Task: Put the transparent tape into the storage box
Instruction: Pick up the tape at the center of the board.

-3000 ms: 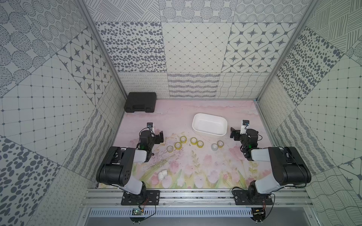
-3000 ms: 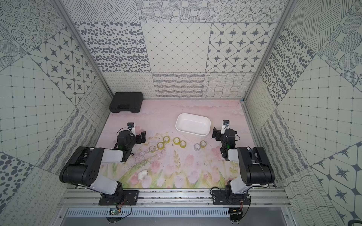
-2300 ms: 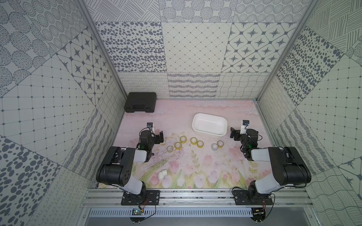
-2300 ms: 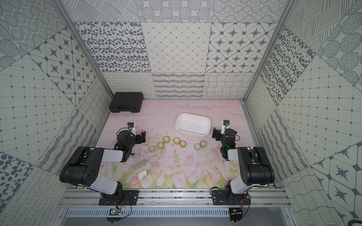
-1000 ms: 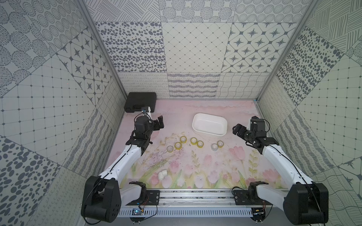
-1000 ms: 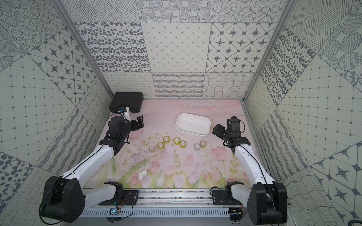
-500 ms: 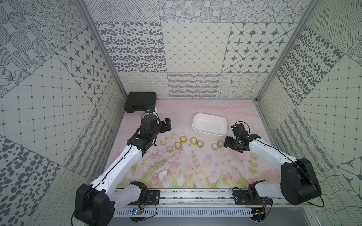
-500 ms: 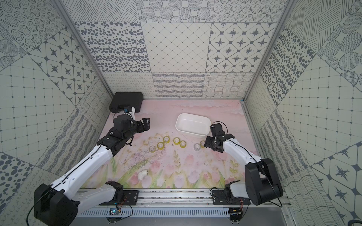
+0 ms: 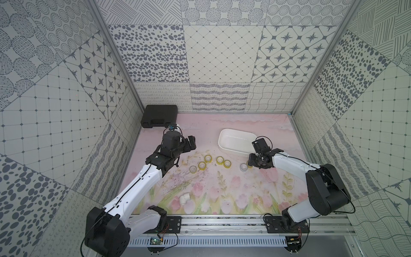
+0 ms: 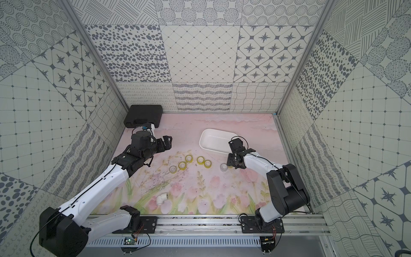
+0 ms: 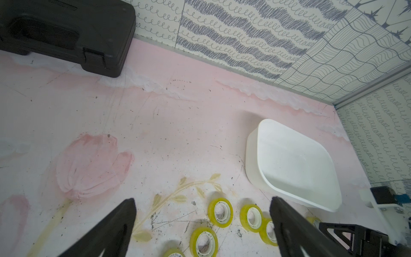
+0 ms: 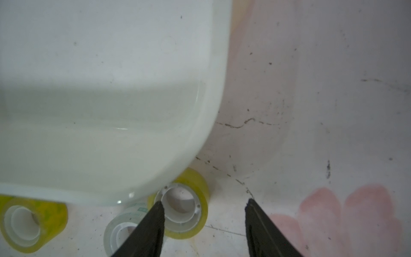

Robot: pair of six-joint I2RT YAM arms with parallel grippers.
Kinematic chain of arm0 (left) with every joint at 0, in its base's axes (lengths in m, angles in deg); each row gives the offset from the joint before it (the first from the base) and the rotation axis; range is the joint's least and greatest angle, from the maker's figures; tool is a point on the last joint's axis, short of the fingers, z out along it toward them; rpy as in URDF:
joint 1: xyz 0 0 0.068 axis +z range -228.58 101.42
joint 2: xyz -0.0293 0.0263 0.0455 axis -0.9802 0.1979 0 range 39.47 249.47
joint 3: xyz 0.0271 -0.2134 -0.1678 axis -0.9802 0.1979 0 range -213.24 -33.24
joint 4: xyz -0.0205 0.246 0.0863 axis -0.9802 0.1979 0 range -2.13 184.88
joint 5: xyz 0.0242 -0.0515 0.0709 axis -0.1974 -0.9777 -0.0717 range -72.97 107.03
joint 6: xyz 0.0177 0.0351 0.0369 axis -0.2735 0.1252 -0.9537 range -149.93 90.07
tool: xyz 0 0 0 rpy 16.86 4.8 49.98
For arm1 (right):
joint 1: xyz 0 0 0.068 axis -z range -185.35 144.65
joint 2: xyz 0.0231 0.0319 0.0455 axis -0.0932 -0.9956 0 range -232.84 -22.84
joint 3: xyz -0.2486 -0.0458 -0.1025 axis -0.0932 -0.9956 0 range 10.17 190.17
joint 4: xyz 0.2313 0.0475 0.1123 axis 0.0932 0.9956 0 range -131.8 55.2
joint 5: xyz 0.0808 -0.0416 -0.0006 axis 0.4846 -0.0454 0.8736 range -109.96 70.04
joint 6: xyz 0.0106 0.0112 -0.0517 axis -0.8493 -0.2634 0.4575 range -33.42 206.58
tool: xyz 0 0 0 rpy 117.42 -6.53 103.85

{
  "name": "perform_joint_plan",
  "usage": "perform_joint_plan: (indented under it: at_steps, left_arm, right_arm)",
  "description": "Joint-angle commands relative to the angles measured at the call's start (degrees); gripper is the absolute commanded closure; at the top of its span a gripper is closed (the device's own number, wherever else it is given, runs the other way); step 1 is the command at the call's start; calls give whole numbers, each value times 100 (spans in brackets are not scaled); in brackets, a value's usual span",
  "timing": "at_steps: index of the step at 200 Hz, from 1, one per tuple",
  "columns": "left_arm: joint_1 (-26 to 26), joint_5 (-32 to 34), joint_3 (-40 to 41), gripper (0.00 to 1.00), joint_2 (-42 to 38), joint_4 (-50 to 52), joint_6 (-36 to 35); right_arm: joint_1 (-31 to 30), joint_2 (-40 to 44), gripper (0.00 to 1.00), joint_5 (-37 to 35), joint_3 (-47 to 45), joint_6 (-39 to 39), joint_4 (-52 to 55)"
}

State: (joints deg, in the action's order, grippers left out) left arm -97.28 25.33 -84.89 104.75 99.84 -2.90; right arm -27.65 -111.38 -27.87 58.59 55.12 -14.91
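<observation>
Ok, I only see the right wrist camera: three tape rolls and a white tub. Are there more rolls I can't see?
Observer: Yes, four more, in a row; the farthest tape roll is on the robot's left.
Operator: What's the other gripper doing?
Observer: The left gripper hangs open, holding nothing.
Operator: Anything that isn't tape?
Observer: A white pipe elbow lies alone, nearer the robot than the rolls.

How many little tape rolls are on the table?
7. All on the table, near the storage box: three tape rolls in a slanting line, two together, one greyish roll, one yellow roll under the right gripper, half hidden from above.
</observation>
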Motion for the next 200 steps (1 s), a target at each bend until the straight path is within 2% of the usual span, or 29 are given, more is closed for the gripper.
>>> perform_joint_plan:
  at_steps: [1,42,53,88,139,153,174,200]
  left_arm:
    - [-20,-52,-4,1,7,38,97]
    - [-20,29,7,1,-59,76,40]
    - [-22,64,38,1,-93,80,31]
    - [-15,159,93,1,-147,77,22]
    - [-20,202,118,1,-153,23,97]
    - [-20,218,106,1,-157,3,93]
    - [-24,264,37,1,-140,15,19]
    - [-20,313,-105,1,-79,94,-78]
  right_arm:
    - [-37,-119,45,-307,-13,16,-185]
    - [-42,-287,48,-260,-111,9,-377]
    - [-59,-350,52,-229,-99,16,-396]
    - [-184,-406,54,-180,-142,-26,-491]
    - [-276,-148,84,-161,-388,-162,-397]
    - [-289,44,87,-175,-443,-207,-283]
    - [-311,386,100,-201,-456,-279,-7]
    - [-404,860,100,-311,-285,-352,560]
